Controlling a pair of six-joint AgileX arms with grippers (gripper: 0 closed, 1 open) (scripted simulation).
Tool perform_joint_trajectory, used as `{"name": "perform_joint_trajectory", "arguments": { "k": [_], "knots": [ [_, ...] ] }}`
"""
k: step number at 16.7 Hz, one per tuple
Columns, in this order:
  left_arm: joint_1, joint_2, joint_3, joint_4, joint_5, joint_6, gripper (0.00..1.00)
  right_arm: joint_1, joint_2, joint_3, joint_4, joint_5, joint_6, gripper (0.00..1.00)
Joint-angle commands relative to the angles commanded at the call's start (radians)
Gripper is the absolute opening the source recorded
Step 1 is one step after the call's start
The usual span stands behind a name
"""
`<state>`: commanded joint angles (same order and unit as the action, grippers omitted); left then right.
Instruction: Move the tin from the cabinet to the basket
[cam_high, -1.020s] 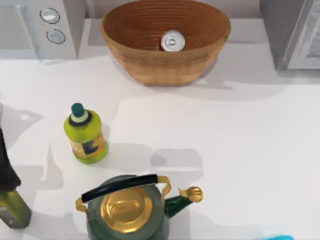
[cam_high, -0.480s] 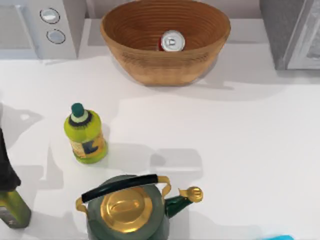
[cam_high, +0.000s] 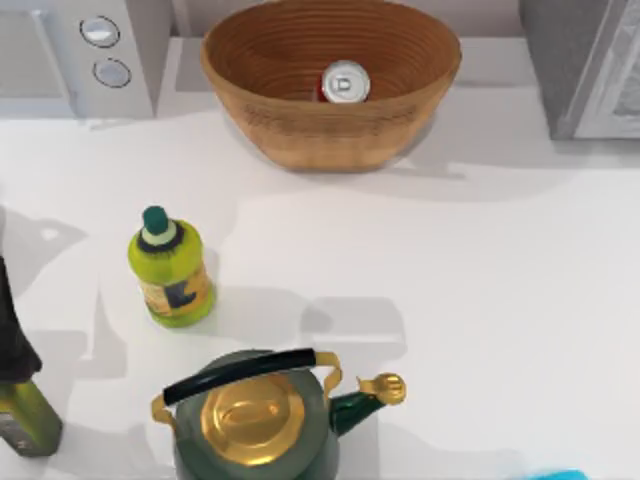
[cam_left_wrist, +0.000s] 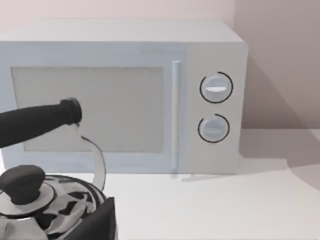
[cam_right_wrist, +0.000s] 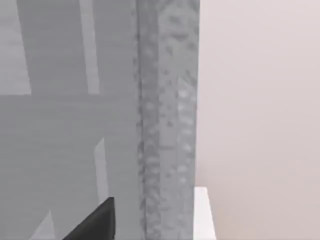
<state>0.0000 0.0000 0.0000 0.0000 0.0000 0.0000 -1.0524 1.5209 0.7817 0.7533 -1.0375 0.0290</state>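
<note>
Inside the basket (cam_high: 300, 135), the tin (cam_high: 346, 83) stands upright.

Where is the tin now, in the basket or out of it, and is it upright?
In, upright: the tin stands inside the basket, its silver pull-tab top facing up in the top view.

Of the left arm, a dark, angled slab of the left gripper (cam_left_wrist: 97, 222) juts into the near edge of the left wrist view. The wrist is held roughly level, looking out sideways rather than down. The right arm matches it: a dark wedge of the right gripper (cam_right_wrist: 95, 220) sits at the near edge of the right wrist view, wrist level too. Neither gripper carries anything that can be seen.
</note>
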Motion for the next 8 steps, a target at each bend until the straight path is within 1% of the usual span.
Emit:
{"name": "perform_joint_trajectory", "arguments": {
  "k": [8],
  "knots": [
    [0.0, 0.0, 0.0, 0.0, 0.0, 0.0, 1.0, -0.006, -0.099, 0.629, -0.765, -0.008, 0.0, 1.0]
  ]
}}
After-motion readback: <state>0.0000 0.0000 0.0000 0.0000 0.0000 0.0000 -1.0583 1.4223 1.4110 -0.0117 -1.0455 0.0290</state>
